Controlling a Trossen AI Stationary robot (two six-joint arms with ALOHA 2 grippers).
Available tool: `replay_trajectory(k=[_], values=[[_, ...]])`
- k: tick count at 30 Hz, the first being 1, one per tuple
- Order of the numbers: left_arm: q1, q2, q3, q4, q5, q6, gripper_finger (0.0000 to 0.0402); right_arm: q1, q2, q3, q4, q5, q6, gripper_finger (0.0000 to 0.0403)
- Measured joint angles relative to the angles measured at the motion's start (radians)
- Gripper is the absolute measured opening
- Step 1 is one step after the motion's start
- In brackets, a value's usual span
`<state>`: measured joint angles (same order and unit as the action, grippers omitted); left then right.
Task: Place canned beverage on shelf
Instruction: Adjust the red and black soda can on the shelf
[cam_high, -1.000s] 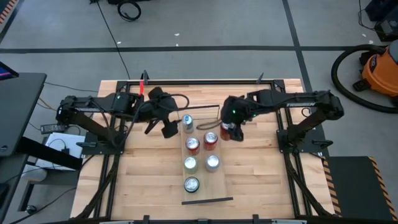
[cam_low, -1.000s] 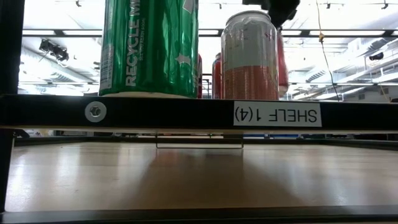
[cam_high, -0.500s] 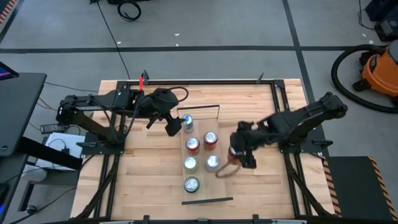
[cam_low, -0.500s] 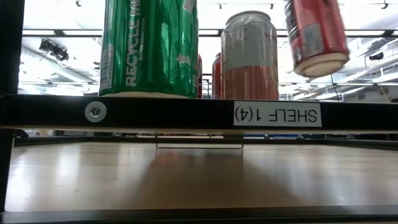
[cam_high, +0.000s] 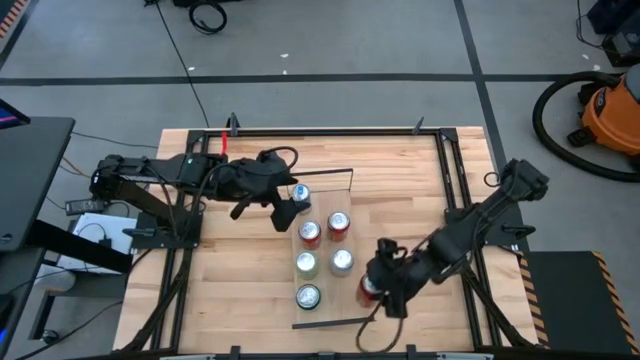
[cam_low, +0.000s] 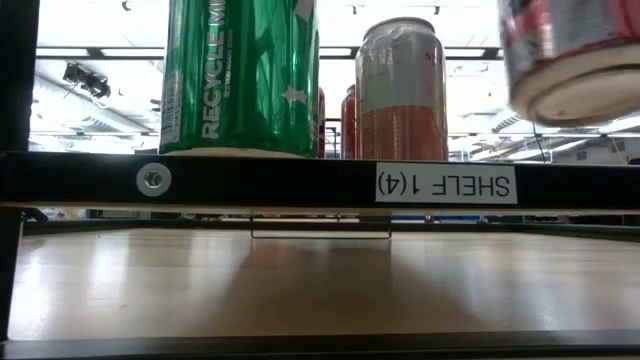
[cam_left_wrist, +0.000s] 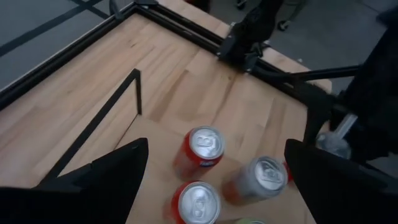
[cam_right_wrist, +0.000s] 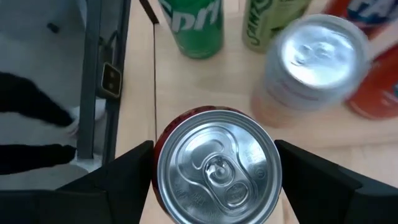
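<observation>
A red can (cam_right_wrist: 216, 163) is gripped by the right gripper (cam_high: 378, 290). The left gripper (cam_high: 287, 207) is held open. "SHELF 1(4)" (cam_low: 446, 184) and "RECYCLE" (cam_low: 210, 75) are read on the shelf (cam_high: 350, 290) and a green can.

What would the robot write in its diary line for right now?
right claw: holding red can near shelf front | left claw: open over far cans | red can: not placed

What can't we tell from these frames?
- Red can in the right gripper: label hidden in the right wrist view, which shows only its top; low view blurs and crops it.
- Shelf surface: low view shows only its front edge.
</observation>
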<state>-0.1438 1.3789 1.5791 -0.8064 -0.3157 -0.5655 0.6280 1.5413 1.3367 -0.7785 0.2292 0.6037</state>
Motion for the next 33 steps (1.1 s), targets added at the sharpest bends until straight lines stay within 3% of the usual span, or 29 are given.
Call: replay_trajectory(k=[15,25,33], values=[[-0.012,0.0,0.0,-0.003,0.026,-0.027,0.0389,0.007,0.285,0.284,-0.097,0.115,0.086,0.032],[-0.012,0.0,0.0,-0.002,0.026,-0.028,0.0389,0.01,0.336,0.296,-0.115,0.177,0.129,0.032],[-0.012,0.0,0.0,-0.006,0.026,-0.028,0.0389,0.018,0.34,0.297,-0.12,0.169,0.122,0.032]])
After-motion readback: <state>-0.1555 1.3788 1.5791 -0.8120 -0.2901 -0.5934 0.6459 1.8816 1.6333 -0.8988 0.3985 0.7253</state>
